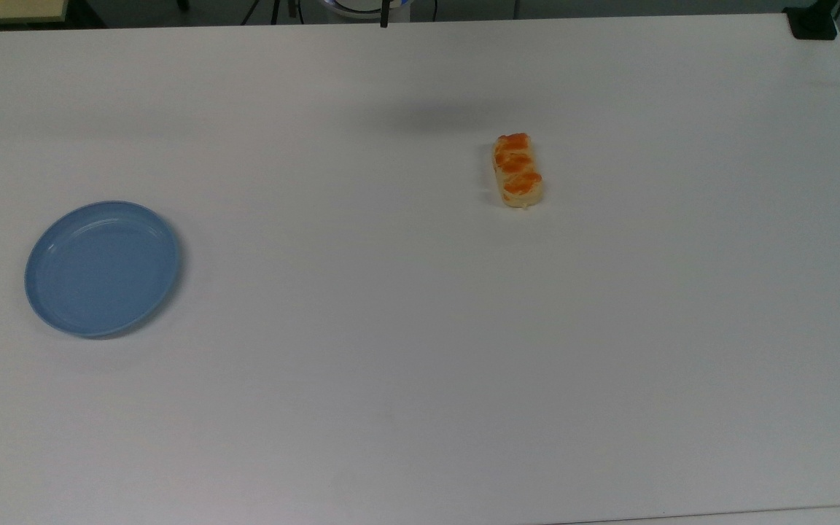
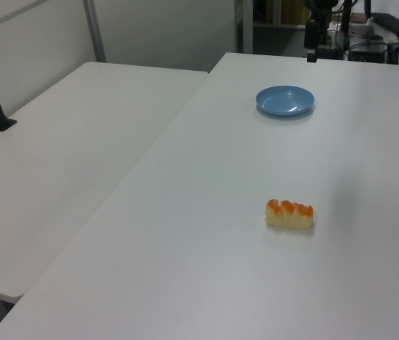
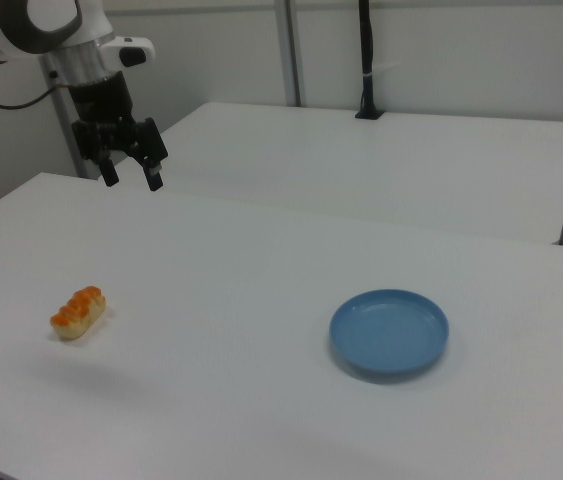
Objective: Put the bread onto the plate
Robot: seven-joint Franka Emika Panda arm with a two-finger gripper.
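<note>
1. While the arm hangs high above the table's far edge in the right view, its gripper [image 3: 131,170] points down with the fingers spread apart and nothing between them.
2. Down on the white table [image 1: 420,364], the bread [image 1: 517,170] lies flat on its long side, glazed patches up, right of centre in the top view and untouched.
3. Well apart from it, near the top view's left edge, sits the plate [image 1: 48,292], bare and right way up.
4. From where I stand the job looks barely begun: the claw must first travel down and across to the bun.
5. My worry is the grasp. If the fingers come down along the bun's length and not across its narrow width, they may not span it and could nudge it sideways.
6. Squeezing hard might dent something that looks this soft, while a loose pinch could let it slip on the long carry.
7. The plate looks light, so a low approach catching its raised rim could shove it along the smooth top.
</note>
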